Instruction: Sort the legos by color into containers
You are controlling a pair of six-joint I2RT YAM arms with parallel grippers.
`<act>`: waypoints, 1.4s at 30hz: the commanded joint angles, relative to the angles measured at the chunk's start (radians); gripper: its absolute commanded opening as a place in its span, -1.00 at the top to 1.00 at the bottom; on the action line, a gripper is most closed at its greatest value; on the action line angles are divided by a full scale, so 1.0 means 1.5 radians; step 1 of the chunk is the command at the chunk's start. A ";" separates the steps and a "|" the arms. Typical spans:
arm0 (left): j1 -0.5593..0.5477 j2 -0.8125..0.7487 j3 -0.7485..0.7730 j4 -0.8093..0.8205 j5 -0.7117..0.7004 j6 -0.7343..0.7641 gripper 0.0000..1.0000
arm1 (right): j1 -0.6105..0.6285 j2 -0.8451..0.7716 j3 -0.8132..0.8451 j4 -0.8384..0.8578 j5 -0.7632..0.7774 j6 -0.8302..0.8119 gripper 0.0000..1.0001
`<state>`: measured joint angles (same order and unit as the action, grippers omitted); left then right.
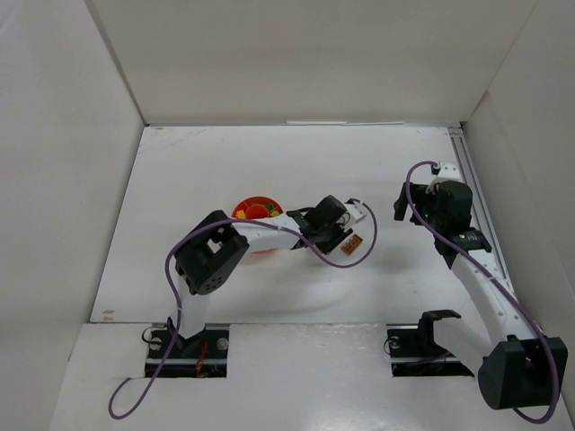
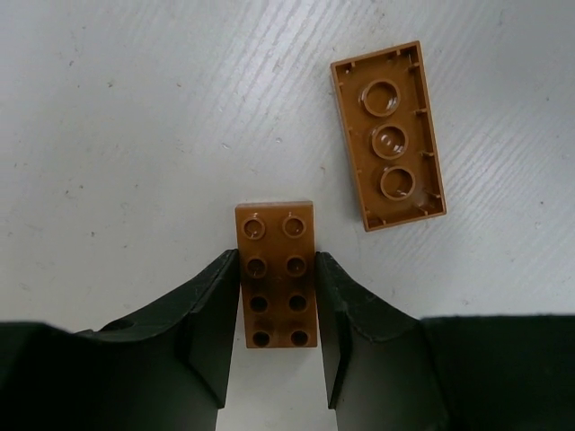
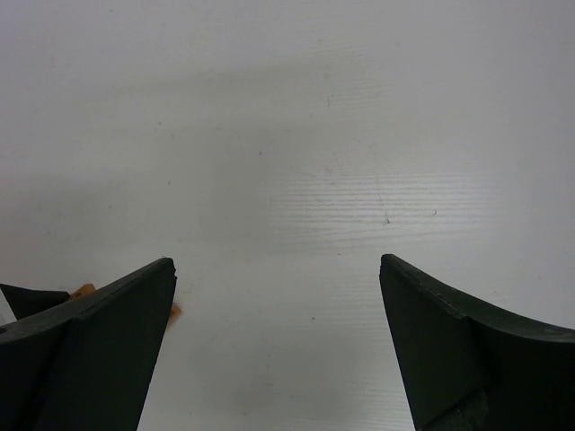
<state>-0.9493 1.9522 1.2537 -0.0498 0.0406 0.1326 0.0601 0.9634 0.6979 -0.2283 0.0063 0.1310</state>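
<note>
Left hand (image 2: 277, 262) pinches a brown two-by-four brick (image 2: 276, 229) across its narrow sides, studs up. The brick's near half is sunk in shadow between the dark fingers (image 2: 211, 314). Its long axis runs straight out along the fingers.

Just to its right, not touching, lies a second brown brick (image 2: 388, 135). It is hollow side up with three round tubes showing, and its long axis leans a little off the first's.

In the top view only the second brick shows, a small brown patch mid-surface, right of the red-orange bowl (image 1: 241, 208). The left arm (image 1: 260, 235) covers the bowl's near rim. The bits inside, green and yellowish, are too small to tell apart.

Right hand (image 3: 278, 269) is spread wide over the white surface (image 3: 296, 135), well to the right. An orange sliver (image 3: 84, 290) peeks out behind one of its fingers, too little of it to identify.

White panels (image 1: 296, 54) wall the surface on three sides.
</note>
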 commanded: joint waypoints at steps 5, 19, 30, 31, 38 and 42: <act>-0.003 -0.143 -0.091 0.150 -0.055 -0.045 0.64 | -0.004 -0.021 0.001 0.003 -0.020 -0.008 -0.99; 0.062 -0.426 -0.327 0.424 -0.309 -0.103 0.61 | -0.004 -0.029 0.015 0.003 -0.053 -0.021 -0.99; 0.125 -0.565 -0.470 0.449 -0.375 -0.183 0.58 | -0.010 0.010 0.022 0.030 -0.088 -0.015 -0.99; 0.125 -0.565 -0.477 0.449 -0.375 -0.183 0.55 | -0.010 0.010 0.022 0.031 -0.088 -0.015 -0.99; 0.139 -0.544 -0.493 0.476 -0.387 -0.183 0.53 | -0.010 0.024 0.034 0.031 -0.095 -0.021 -0.99; 0.151 -0.520 -0.501 0.496 -0.402 -0.183 0.53 | -0.010 0.024 0.034 0.031 -0.095 -0.021 -0.99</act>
<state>-0.7368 1.1591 0.5156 0.6186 -0.5346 -0.1303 0.0521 1.0058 0.6998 -0.2268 -0.1234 0.1085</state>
